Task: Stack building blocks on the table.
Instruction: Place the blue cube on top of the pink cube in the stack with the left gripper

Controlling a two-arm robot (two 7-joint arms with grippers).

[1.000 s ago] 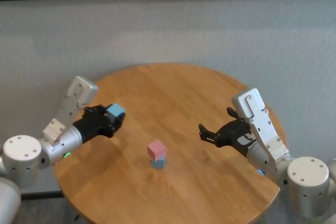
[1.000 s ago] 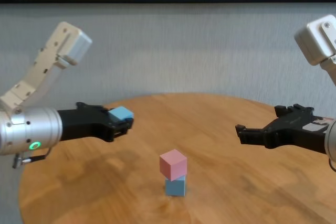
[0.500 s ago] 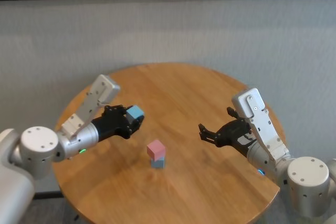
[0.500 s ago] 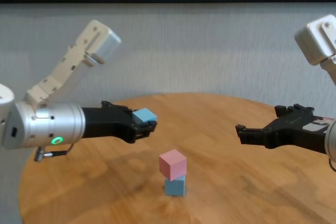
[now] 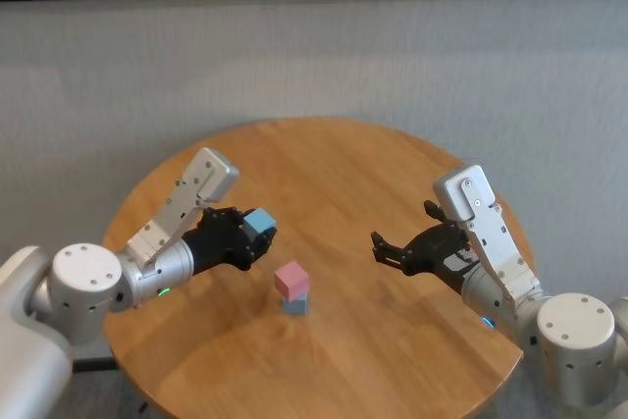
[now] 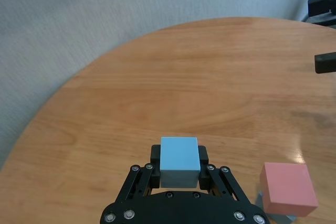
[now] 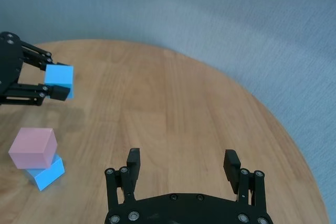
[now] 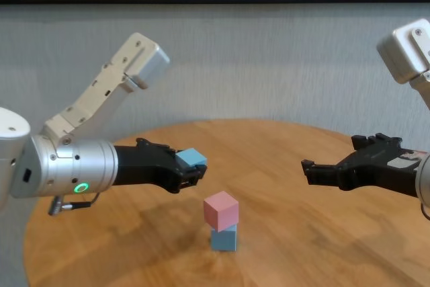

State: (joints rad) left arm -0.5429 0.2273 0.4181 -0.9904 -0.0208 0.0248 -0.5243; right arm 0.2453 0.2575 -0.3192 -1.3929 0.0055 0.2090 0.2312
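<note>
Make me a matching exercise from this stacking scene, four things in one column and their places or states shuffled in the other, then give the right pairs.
Things:
1. pink block
2. bottom blue block
3. carried blue block
4. right gripper

Places or states:
A. clamped in the left gripper, above the table
B. open, holding nothing
C. resting directly on the table
D. sitting on another block

Pairs: 1-D, 2-C, 3-A, 4-B
</note>
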